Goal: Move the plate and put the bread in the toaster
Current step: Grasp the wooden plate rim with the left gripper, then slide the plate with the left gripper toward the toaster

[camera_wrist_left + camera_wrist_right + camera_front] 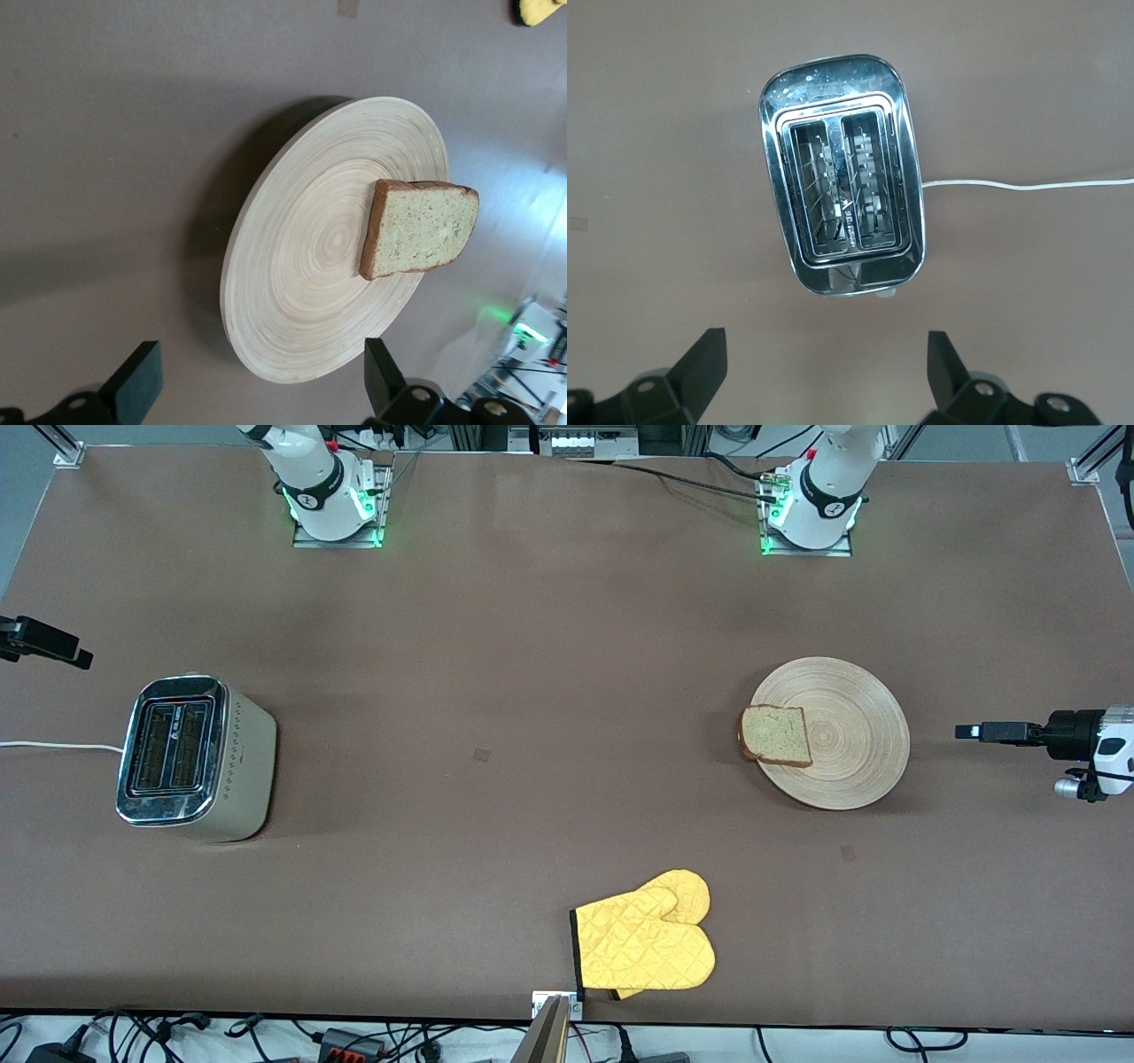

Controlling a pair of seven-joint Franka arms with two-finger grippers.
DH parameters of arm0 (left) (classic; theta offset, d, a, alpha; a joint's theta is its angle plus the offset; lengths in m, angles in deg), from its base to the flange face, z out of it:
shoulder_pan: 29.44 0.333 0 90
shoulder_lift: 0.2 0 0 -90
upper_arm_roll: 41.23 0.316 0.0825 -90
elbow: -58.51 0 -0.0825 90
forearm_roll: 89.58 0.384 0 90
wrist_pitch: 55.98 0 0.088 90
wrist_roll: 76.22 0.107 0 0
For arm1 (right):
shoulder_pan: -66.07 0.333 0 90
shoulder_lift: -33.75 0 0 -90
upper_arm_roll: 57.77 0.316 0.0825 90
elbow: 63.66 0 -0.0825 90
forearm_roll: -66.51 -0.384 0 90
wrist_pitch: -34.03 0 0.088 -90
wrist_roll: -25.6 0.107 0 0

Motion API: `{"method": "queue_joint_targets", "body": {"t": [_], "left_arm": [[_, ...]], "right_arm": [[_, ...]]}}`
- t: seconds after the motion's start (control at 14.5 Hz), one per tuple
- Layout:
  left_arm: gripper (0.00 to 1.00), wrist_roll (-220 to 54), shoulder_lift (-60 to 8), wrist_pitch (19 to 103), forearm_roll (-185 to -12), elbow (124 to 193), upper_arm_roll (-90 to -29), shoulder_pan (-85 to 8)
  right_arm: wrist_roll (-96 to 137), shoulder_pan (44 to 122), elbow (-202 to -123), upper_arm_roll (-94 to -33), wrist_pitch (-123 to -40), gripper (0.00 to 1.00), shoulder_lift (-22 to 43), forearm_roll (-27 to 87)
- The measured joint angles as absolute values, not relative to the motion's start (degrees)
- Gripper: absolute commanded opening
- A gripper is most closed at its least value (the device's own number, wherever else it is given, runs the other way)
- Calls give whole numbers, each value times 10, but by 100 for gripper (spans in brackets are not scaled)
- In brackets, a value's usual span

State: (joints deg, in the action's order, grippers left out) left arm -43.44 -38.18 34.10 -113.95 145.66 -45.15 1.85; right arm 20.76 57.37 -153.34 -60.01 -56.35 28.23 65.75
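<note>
The pale wood plate (pixel 850 717) lies toward the left arm's end of the table. The bread (pixel 776 735) lies flat on the plate's rim on the side toward the toaster. The toaster (pixel 190 757) stands at the right arm's end, slots up and empty. My left gripper (pixel 970 732) is open and empty, over bare table beside the plate. In its wrist view the fingers (pixel 133 385) frame the plate (pixel 310 266) and bread (pixel 421 228). My right gripper (pixel 53 646) is open and empty over the table beside the toaster (pixel 843 199).
A yellow oven mitt (pixel 647 943) lies near the table's front edge, nearer to the front camera than the plate. The toaster's white cord (pixel 53 745) runs off the right arm's end of the table and also shows in the right wrist view (pixel 1028 185).
</note>
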Motion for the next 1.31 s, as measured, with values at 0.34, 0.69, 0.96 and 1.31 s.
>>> {"method": "queue_joint_targets", "body": {"t": [0.34,0.69,0.96,1.31], "left_arm": [[85,-293,-460,340,-1215,1462,-453,34],[39,-205,-499,340,-1255,1473,-456,34],[2,-177,-506,321,-1255,1475,-456,35],[1,-171,-514,317,-1256,1476,-456,36]], "right_arm": [[207,574,-1532,-600,-563,100,282,658],[207,574,-1532,-600,-563,100,282,658],[207,574,-1532,-600,-563,100,282,658],[207,574,-1532,-600,-563,100,282,658]]}}
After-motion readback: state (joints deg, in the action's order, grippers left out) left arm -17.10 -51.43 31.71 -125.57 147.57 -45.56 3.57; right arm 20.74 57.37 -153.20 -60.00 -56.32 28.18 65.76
